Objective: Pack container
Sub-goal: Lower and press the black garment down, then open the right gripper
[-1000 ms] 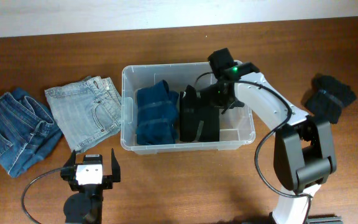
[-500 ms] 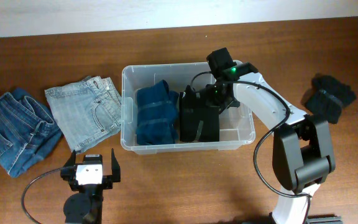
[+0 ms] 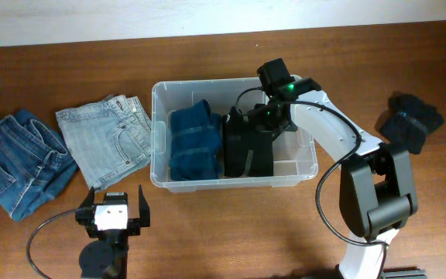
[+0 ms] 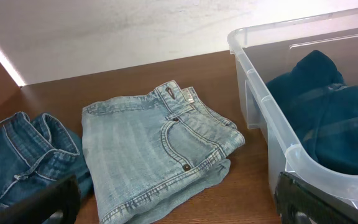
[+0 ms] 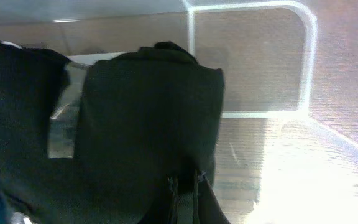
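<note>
- Overhead: the container [image 3: 207,83] sits mid-table with its mouth up and its long axis running left to right across the picture.
- Overhead: in the container's left part lies a dark blue folded garment [image 3: 194,143]. A black folded garment [image 3: 248,147] stands against it in the middle, and the container's right end is bare.
- Overhead: the right gripper [image 3: 268,116] reaches into the container at the black garment's far edge. The wrist hides its jaws.
- Overhead: by my reckoning the packing is under halfway. Outside the container are the light jeans [image 3: 103,141] just to its left, the dark jeans [image 3: 22,163] farther left, and a black bundle [image 3: 409,120] well to its right.
- Overhead: the left gripper [image 3: 114,211] hangs off the container's near left corner.
- Left wrist: its jaws stand wide and hold nothing. The light jeans lie just beside the container's end wall.
- Right wrist: black cloth fills the view, with the container's clear rounded corner behind it. The shut fingertips are visible at the bottom centre.
</note>
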Motion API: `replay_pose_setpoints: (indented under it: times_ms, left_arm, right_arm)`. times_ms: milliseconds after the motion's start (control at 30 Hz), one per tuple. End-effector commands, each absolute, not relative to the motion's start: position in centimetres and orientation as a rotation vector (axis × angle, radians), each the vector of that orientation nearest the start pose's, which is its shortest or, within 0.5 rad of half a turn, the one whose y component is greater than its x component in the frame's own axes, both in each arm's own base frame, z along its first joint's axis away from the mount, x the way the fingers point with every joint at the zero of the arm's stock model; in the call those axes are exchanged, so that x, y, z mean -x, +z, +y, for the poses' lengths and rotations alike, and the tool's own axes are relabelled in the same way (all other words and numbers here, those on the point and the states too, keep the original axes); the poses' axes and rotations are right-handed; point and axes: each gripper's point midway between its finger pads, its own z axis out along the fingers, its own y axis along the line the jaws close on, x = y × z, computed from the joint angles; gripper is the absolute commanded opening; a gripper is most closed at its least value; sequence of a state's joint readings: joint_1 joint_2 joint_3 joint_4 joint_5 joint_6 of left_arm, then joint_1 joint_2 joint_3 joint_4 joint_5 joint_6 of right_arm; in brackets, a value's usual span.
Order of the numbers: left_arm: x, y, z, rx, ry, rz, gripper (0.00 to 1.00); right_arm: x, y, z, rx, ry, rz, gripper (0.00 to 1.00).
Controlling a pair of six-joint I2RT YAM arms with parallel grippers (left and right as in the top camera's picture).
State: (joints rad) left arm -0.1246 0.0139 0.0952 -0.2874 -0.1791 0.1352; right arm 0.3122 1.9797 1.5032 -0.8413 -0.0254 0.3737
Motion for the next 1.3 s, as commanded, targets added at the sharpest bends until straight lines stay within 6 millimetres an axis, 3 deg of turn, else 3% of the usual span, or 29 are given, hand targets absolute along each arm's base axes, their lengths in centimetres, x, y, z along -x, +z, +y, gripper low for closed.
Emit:
replay_pose_setpoints:
  times_ms: [0, 200, 667, 967, 1267]
  left_arm:
    - [-23.6, 14.7, 0.1, -0.115, 0.170, 1.769, 1.00]
    - [-23.6, 14.7, 0.1, -0.115, 0.170, 1.769, 1.00]
    - [-23.6, 14.7, 0.1, -0.115, 0.170, 1.769, 1.00]
    - [-23.6, 14.7, 0.1, -0.115, 0.170, 1.769, 1.00]
    - [-23.6, 14.7, 0.1, -0.115, 0.170, 1.769, 1.00]
  right_arm:
    - [-41.0, 6.0, 12.6, -0.057, 0.041, 2.905, 0.04]
    - [-40.9, 7.0, 12.4, -0.061, 0.017, 2.914, 0.05]
    - [-40.8, 6.5, 12.4, -0.167, 0.024, 2.917, 0.04]
    - [-40.4, 5.1, 12.3, -0.165, 0.003, 2.957, 0.04]
    - [-40.1, 5.1, 13.1, -0.131, 0.009, 2.959, 0.04]
